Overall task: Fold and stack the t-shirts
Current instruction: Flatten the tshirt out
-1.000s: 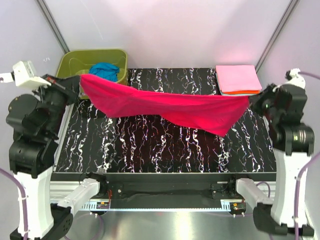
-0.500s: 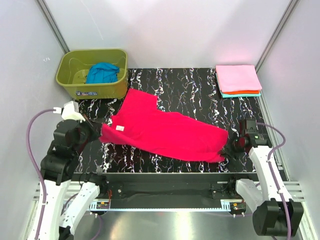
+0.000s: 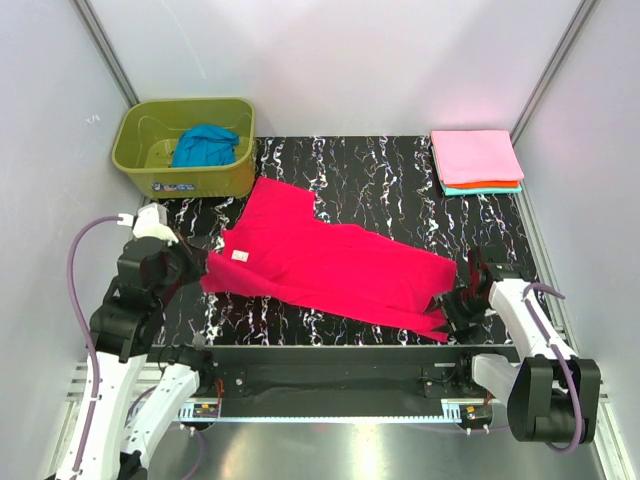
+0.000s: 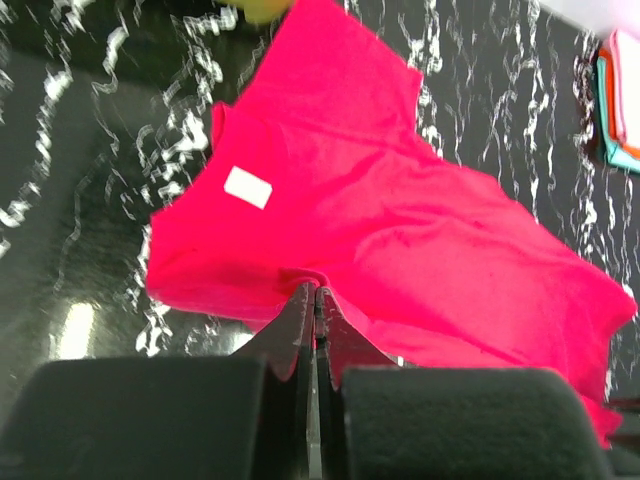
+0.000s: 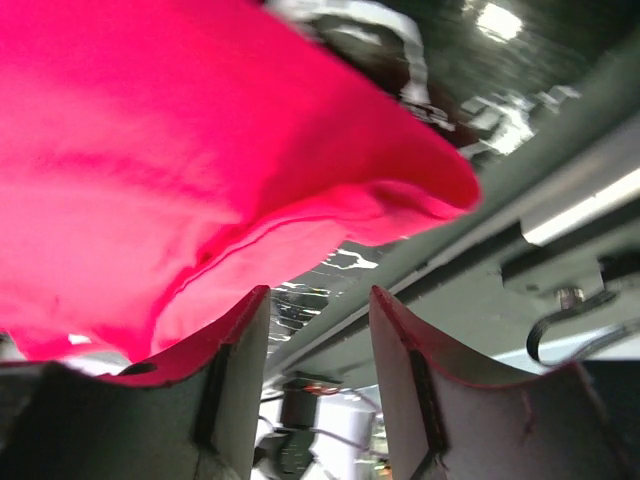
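Pinching the left edge of the red shirt, my left gripper is squeezed tight. My right gripper is spread apart, holding nothing, by the shirt's right corner near the table front edge.

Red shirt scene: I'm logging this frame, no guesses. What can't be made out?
Top view: the pink shirt covers the orange shirt and teal shirt; only edges show.
Top view: the blue shirt is bunched in the tub, shape hidden.
Left wrist view: the label on the red shirt is too small to read.
Right wrist view: blurred cloth hides whether it touches the right gripper.
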Controlling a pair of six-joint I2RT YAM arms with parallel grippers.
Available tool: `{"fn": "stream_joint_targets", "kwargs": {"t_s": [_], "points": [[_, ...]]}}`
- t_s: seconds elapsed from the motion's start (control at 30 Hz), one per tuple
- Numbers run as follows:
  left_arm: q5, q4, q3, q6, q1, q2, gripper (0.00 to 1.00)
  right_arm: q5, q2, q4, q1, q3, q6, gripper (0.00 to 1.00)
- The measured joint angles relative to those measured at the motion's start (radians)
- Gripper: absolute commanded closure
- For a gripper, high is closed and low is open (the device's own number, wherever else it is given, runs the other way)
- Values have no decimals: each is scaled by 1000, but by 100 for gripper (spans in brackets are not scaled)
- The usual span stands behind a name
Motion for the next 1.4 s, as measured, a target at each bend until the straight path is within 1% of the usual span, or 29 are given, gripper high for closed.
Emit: {"fn": "stream_joint_targets", "kwargs": {"t_s": [0.07, 0.13, 0.27, 0.37, 0.47, 0.73, 0.9, 1.13, 1.23, 1.37, 1.4], "points": [[-18, -1, 33, 10, 0, 9, 100, 8, 0, -26, 0, -5, 47, 44], [-27, 2, 56, 15, 0, 12, 100, 16, -1, -40, 0, -5, 88, 42], [-29, 3, 69, 18, 0, 12, 100, 50, 36, -51, 0, 0, 163, 45], [-29, 2, 69, 18, 0, 12, 100, 85, 127, -63, -2, 43, 208, 50], [-28, 2, 69, 21, 0, 12, 100, 101, 230, -63, -11, 98, 236, 50], [2, 13, 53, 21, 0, 12, 100, 129, 431, -80, -34, 194, 251, 47], [28, 29, 50, 21, 0, 11, 100, 153, 484, -105, -41, 206, 250, 46], [43, 55, 26, 8, 0, -3, 100, 198, 565, -169, -52, 244, 245, 46], [44, 59, 9, 3, 0, -14, 100, 221, 584, -174, -53, 257, 246, 48], [44, 66, -3, 2, 0, -16, 100, 229, 603, -166, -53, 257, 246, 53], [45, 68, -3, 2, 0, -16, 100, 229, 609, -164, -53, 257, 246, 61]]}}
